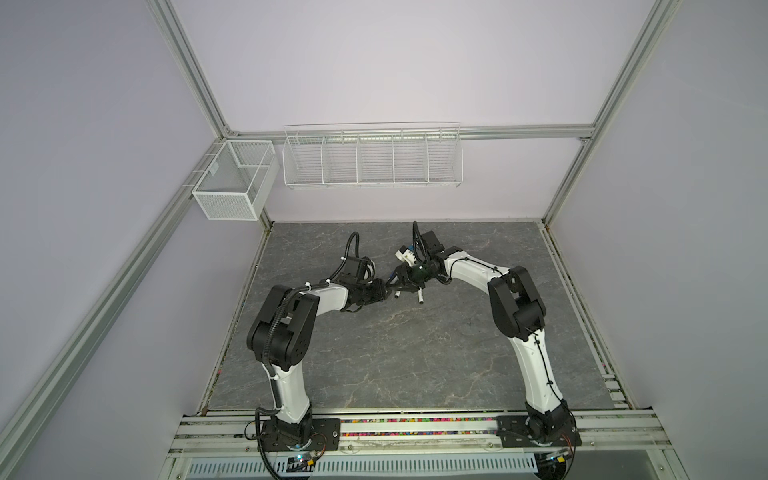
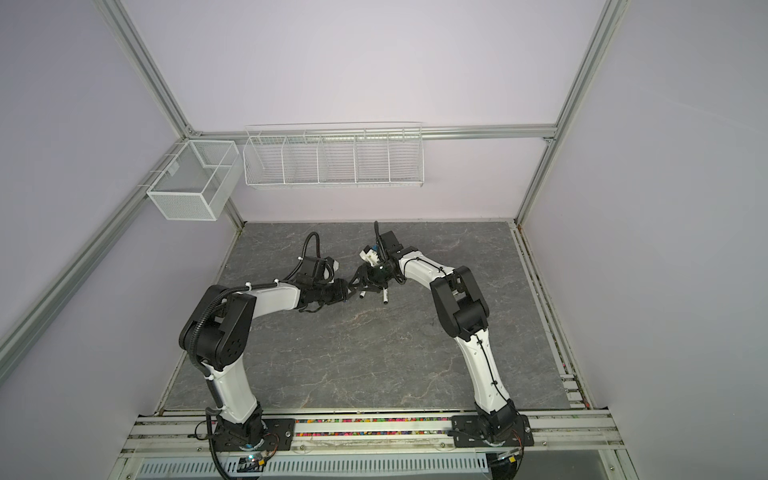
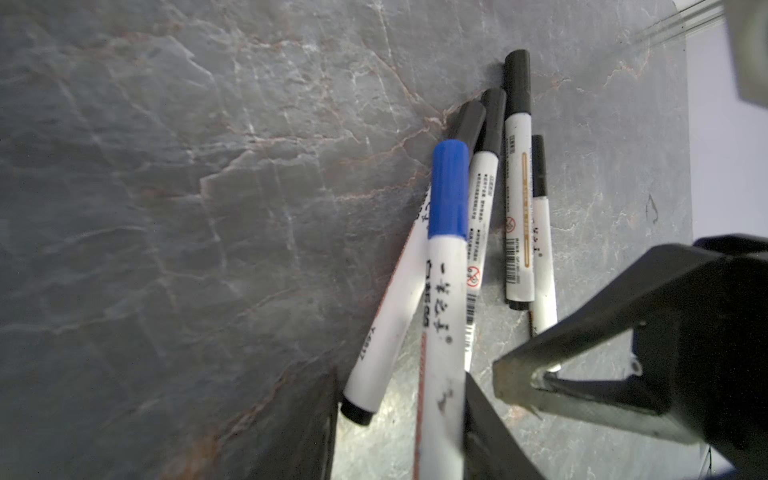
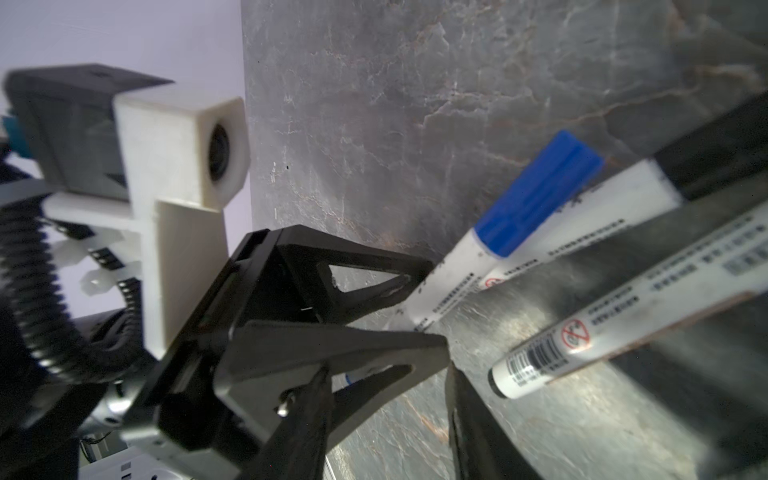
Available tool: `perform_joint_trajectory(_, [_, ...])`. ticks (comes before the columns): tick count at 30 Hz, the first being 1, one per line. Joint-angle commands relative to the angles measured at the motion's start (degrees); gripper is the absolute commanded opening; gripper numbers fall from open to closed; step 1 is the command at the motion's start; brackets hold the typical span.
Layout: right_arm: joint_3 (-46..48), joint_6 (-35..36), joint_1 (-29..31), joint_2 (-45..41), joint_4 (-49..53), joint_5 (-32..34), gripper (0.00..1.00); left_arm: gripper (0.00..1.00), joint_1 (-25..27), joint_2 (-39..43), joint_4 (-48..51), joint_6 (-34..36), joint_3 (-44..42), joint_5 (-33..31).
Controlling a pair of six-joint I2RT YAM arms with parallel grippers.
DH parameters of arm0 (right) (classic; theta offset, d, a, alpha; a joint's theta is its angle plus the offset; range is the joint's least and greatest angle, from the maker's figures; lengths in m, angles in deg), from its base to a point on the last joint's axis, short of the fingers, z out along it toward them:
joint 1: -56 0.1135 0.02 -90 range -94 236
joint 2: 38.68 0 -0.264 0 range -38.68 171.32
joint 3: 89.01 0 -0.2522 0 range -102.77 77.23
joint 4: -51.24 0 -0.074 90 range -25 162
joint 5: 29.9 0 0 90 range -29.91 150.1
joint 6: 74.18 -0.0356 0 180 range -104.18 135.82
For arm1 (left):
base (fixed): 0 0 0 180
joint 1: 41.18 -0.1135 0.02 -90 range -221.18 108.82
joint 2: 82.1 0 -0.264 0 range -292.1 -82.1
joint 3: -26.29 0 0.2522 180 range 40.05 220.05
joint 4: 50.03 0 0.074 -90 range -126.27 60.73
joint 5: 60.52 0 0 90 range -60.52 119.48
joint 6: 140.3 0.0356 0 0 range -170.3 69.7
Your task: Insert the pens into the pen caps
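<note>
Four pens (image 3: 519,208) lie bunched on the mat (image 1: 395,353), touching or nearly so, with only slits between them. Over the pens slants the blue pen (image 3: 446,291), loose between the left gripper's open jaws. The right gripper (image 4: 388,374), jaws apart, crowds in just beside the pens. In front of and behind the pens the mat lies bare; the arms (image 1: 328,297) flank them.

The left tool (image 1: 390,287) and right tool (image 1: 401,281) close together over white pens (image 1: 419,297) on the grey table (image 1: 374,353)

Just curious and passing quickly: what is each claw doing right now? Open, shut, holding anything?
Left gripper: part open around the blue-capped pen.
Right gripper: open, jaws apart, holding nothing.
</note>
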Motion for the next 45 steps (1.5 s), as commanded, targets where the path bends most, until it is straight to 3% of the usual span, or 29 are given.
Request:
perform_joint_trajectory(1, [-1.4, -2.3, 1.7, 0.4, -4.3, -2.9, 0.48, 0.46, 0.7, -2.1, 4.4, 0.1, -2.3, 0.4])
perform_joint_trajectory(14, [-2.9, -12.4, 1.7, 6.8, -13.9, -5.4, 0.48, 0.46, 0.8, -1.9, 1.9, -1.9, -2.4, 2.1])
perform_joint_trajectory(25, [-3.2, -14.3, 1.8, 9.6, -15.3, -4.6, 0.49, 0.47, 0.8, -0.4, 1.4, -1.8, -2.3, 2.3])
perform_joint_trajectory(36, [-0.6, -11.8, 1.8, 1.6, -21.4, -4.1, 0.50, 0.47, 0.8, 7.7, -0.4, -0.3, -9.0, -4.7])
perform_joint_trajectory(41, [9.4, -5.0, -1.7, -9.4, -19.5, 4.4, 0.51, 0.47, 0.7, 15.3, -5.1, -0.2, -14.4, -11.6])
perform_joint_trajectory(45, [24.6, -2.2, -9.3, -22.0, -20.7, 21.4, 0.52, 0.48, 0.5, 23.3, -3.5, 0.7, -16.5, -23.2])
